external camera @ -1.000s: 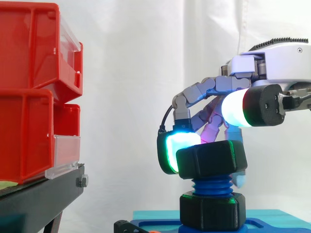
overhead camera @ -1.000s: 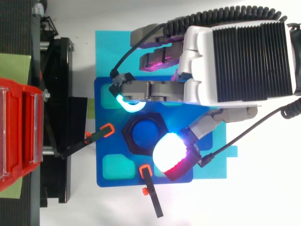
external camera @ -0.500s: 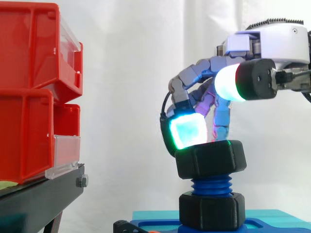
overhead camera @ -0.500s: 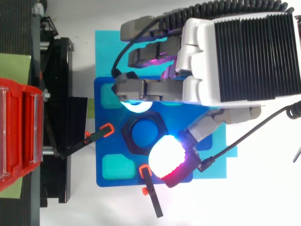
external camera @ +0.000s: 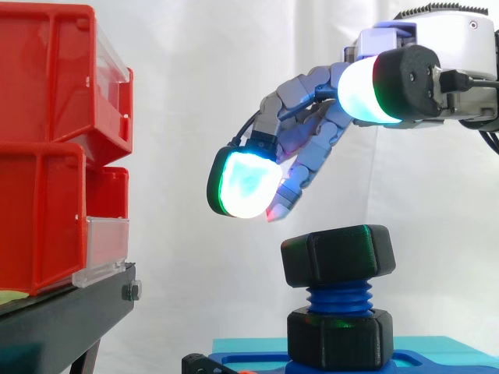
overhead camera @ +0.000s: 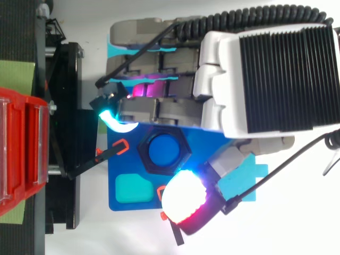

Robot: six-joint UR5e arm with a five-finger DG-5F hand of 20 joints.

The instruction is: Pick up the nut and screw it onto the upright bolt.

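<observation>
Centrally, upright blue bolt (external camera: pixel 337 298) on blue plate (overhead camera: pixel 118 164), black nut (external camera: pixel 337 255) seated on its top threads, robot hand (external camera: pixel 312 144) above the bolt, fingers loosely spread, holding nothing, red bins (external camera: pixel 47 140) on black stand (external camera: pixel 62 319) beside the bolt, white curtain (external camera: pixel 195 78) behind.

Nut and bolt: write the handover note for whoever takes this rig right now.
Hand: open, fingers spread, hovering above the nut, touching nothing.
Nut: sits tilted on the top end of the upright blue bolt.
Done: nut picked and set on the bolt, apparently engaged.
Left: bare thread shows between the nut and the black collar below, so more turns are probably needed.
</observation>
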